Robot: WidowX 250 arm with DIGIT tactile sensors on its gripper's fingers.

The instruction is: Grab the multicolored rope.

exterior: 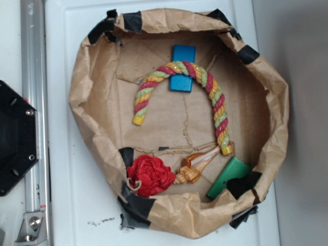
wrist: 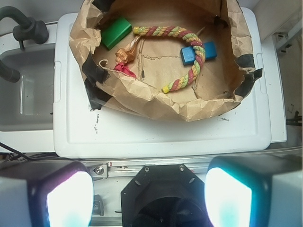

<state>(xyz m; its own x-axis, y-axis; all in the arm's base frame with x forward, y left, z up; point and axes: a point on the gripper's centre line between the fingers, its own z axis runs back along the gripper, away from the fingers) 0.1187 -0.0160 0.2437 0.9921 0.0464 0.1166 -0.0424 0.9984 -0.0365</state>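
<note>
Brown paper nest (exterior: 92, 87) holds the multicolored rope (exterior: 218, 100) — arched over a blue block (exterior: 183, 76); tool (wrist: 149, 196) pads spread wide — nothing gripped.

The gripper (wrist: 149, 196) hangs empty, its two fingers (wrist: 66, 198) spread wide apart.

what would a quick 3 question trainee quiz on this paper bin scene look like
1. True or false: the rope lies across the blue block.
2. Which thing sits nearest the rope's lower right end? A) red cloth ball B) seashell C) blue block
3. Fill in: the green block leans against the paper bin's ____ wall, as the overhead view shows it.

Key
1. True; the rope's arch passes over the block.
2. B; the shell's pointed tip reaches that yellow end cap.
3. Lower right.
The gripper is well outside the bin with its jaws wide apart.
</note>
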